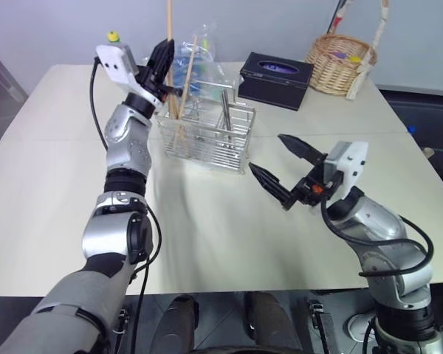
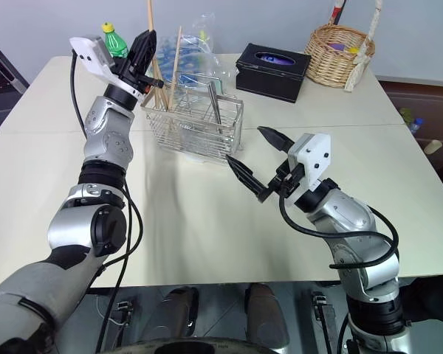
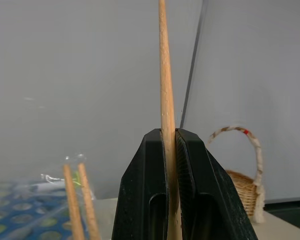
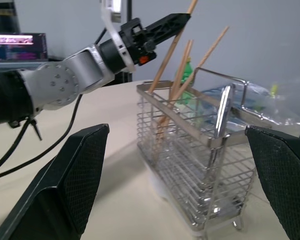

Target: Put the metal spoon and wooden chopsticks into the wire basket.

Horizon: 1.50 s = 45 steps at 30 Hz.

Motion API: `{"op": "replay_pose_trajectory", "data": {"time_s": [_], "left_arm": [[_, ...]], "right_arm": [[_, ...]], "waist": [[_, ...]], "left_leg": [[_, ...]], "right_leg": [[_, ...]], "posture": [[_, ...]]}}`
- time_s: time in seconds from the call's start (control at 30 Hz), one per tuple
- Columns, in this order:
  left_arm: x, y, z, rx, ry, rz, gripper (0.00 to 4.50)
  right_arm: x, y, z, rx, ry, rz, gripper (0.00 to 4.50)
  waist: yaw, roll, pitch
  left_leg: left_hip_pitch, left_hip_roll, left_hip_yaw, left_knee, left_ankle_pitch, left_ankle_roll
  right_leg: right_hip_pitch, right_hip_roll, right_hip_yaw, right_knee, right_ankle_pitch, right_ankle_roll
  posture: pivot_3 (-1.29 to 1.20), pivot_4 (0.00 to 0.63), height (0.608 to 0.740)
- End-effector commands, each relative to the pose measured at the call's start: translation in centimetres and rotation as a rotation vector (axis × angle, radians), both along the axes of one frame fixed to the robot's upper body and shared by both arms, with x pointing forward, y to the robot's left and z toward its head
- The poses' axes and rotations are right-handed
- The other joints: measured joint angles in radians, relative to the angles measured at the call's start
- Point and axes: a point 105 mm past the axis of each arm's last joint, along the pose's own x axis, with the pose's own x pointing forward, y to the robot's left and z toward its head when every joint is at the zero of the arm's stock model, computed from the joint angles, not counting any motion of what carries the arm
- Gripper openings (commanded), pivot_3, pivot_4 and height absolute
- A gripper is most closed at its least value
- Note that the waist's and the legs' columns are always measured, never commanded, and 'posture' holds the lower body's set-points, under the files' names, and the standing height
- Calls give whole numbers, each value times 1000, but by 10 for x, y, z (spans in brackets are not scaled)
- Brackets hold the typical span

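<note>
Gripping 1 wooden chopstick [image 1: 170, 44] between its 2 black fingers [image 3: 145, 195], the left gripper [image 1: 162, 59] is hovering just above the left end of the wire basket [image 1: 207, 136]. The stick is standing nearly upright, its upper end rising past the fingertips and its lower end reaching down into the basket's leftmost compartment. Other wooden chopsticks [image 1: 186, 81] are already leaning in that same end of the basket, tilted so their tops are poking out over the rim. The metal spoon [image 4: 222, 112] is sitting in a compartment toward the basket's right end, handle sticking up above the wires.

The right gripper [image 1: 280, 173] is hanging over the white table [image 1: 59, 184] in front of and to the right of the basket, its jaws spread wide apart and holding nothing, pointing toward the basket without touching it.

Behind the basket, a crinkled clear plastic bag [image 1: 199, 59] is lying on the table, with a green bottle [image 2: 114, 40] near it. A black tissue box [image 1: 275, 77] is sitting farther right, and a round wicker basket [image 1: 340, 63] with a handle is standing near the table's far right corner.
</note>
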Motion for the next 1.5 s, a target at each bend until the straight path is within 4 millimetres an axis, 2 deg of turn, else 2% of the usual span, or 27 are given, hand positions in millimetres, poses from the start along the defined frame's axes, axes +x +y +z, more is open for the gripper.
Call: {"op": "replay_pose_trajectory", "data": {"time_s": [0.03, 0.2, 0.33, 0.5, 0.53, 0.67, 0.8, 1.0, 1.3, 1.5], "left_arm": [[-2, -2, 0, 28, -24, 28, 40], [-1, -4, -8, 33, -5, 27, 40], [-2, -3, -10, 34, -4, 22, 1654], [-4, -4, -7, 28, -13, 12, 4310], [-4, -3, -5, 27, -16, 11, 4465], [-9, -3, 9, 8, -35, -15, 4465], [-18, 4, 31, 7, -71, 5, 4465], [-34, 39, 50, 58, -96, 145, 4465], [-63, 78, 20, 224, 21, 204, 4465], [-86, 86, -6, 315, 123, 157, 4465]], "right_arm": [[-8, -1, 13, 4, -55, 15, 4500], [-7, 0, 14, 5, -56, 17, 4500], [-6, 0, 15, 6, -59, 18, 4500], [-5, 1, 14, 6, -58, 21, 4500], [-5, 1, 14, 6, -57, 21, 4500], [-4, 2, 13, 7, -54, 21, 4500], [2, -3, 12, 7, -55, -1, 4500], [16, -18, 11, 7, -58, -60, 4500], [19, -21, 8, -4, -49, -43, 4500], [15, -20, 0, -25, -20, -17, 4500]], "waist": [[0, 0, 0], [1, 0, 0], [1, 0, 0], [1, 0, 0], [1, 0, 0], [1, 0, 0], [-2, 0, 0], [-5, 0, 0], [-2, 0, 0], [-3, 1, 0]], "left_leg": [[0, 0, 0, 0, 0, 0], [0, 0, 0, 0, 0, 0], [0, 0, 0, 0, 0, 0], [0, 0, 0, 0, 0, 0], [0, 0, 0, 0, 0, 0], [0, 0, 0, 0, 0, 0], [0, 0, 0, 0, 0, 0], [1, 0, 0, 0, 0, 0], [1, 0, 0, 0, 0, 0], [1, 0, 0, 0, 0, 0]], "right_leg": [[0, 0, 0, 0, 0, 0], [0, 0, 0, 0, 0, 0], [0, 0, 0, 0, 0, 0], [0, 0, 0, 0, 0, 0], [0, 0, 0, 0, 0, 0], [0, 0, 0, 0, 0, 0], [0, 0, 0, 0, 0, 0], [0, 0, 0, 1, 0, 0], [0, 0, 0, 2, 0, 0], [0, 0, 0, 2, 0, 0]], "posture": [[0, 150, 740], [0, 150, 740], [0, 150, 740], [0, 150, 740], [0, 150, 740], [0, 150, 740], [0, 150, 740], [0, 150, 740], [0, 150, 740], [0, 150, 740]]}}
